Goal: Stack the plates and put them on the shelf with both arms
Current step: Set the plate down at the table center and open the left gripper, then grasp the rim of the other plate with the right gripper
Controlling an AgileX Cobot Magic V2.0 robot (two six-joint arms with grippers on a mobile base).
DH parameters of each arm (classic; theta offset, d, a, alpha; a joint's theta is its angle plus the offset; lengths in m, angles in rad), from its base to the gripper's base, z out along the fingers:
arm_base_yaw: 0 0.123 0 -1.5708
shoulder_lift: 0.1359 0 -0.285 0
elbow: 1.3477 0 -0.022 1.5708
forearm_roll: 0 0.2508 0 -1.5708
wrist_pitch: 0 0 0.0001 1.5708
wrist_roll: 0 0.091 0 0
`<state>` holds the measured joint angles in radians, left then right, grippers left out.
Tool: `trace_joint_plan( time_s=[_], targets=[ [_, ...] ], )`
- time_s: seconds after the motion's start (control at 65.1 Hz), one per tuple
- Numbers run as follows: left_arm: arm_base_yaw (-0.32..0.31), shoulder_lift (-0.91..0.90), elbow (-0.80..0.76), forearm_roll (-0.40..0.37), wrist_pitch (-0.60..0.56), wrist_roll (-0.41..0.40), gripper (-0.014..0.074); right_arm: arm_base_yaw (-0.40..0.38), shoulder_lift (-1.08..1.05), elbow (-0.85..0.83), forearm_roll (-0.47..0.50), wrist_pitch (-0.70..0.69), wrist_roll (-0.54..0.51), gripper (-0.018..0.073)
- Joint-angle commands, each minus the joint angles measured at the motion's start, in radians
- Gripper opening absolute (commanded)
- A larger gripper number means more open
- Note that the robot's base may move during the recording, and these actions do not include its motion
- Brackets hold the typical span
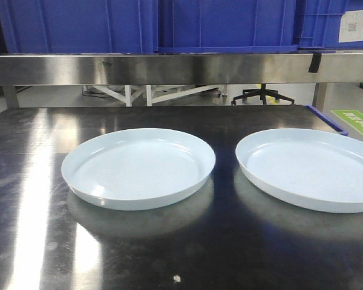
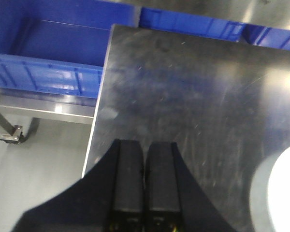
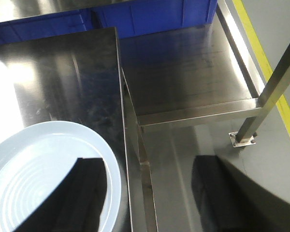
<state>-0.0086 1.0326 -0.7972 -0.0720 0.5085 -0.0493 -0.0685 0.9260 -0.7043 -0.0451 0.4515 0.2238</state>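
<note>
Left gripper (image 2: 145, 188) pressed together, left plate (image 2: 282, 193) ahead to its right; right gripper (image 3: 150, 164) spread apart, one finger (image 3: 79, 198) above right plate (image 3: 34, 159).

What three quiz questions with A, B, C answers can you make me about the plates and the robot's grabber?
1. Where are the two plates? A stacked together; B side by side on the table, apart; C on a chair.
2. What colour are the crates behind? A blue; B red; C green.
3. How is the left gripper? A holding a plate; B wide open; C shut, empty.
Answers: 1 B, dark table shows between them. 2 A, plainly blue in the front view. 3 C, its fingers meet with nothing between.
</note>
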Motion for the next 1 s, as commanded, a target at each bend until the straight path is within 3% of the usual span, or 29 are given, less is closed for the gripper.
trace_joint_plan(
  time_s=[0.0, 0.138, 0.368, 0.982],
  targets=[
    [0.003, -0.083, 0.060, -0.018, -0.107, -0.008, 0.0086, 0.000, -0.007, -0.036, -0.007, -0.067, -0.005, 0.0492],
    [-0.004, -0.156, 0.199, -0.025, -0.117, -0.008, 0.0086, 0.000, -0.007, -0.036, -0.007, -0.067, -0.005, 0.0492],
    [-0.069, -0.241, 0.319, -0.025, -0.132, -0.008, 0.0086, 0.000, -0.007, -0.036, -0.007, -0.054, -0.005, 0.0492],
    [-0.078, -0.278, 0.337, -0.019, -0.153, -0.008, 0.0085, 0.000, -0.007, -0.036, -0.007, -0.044, -0.005, 0.0487]
  ],
)
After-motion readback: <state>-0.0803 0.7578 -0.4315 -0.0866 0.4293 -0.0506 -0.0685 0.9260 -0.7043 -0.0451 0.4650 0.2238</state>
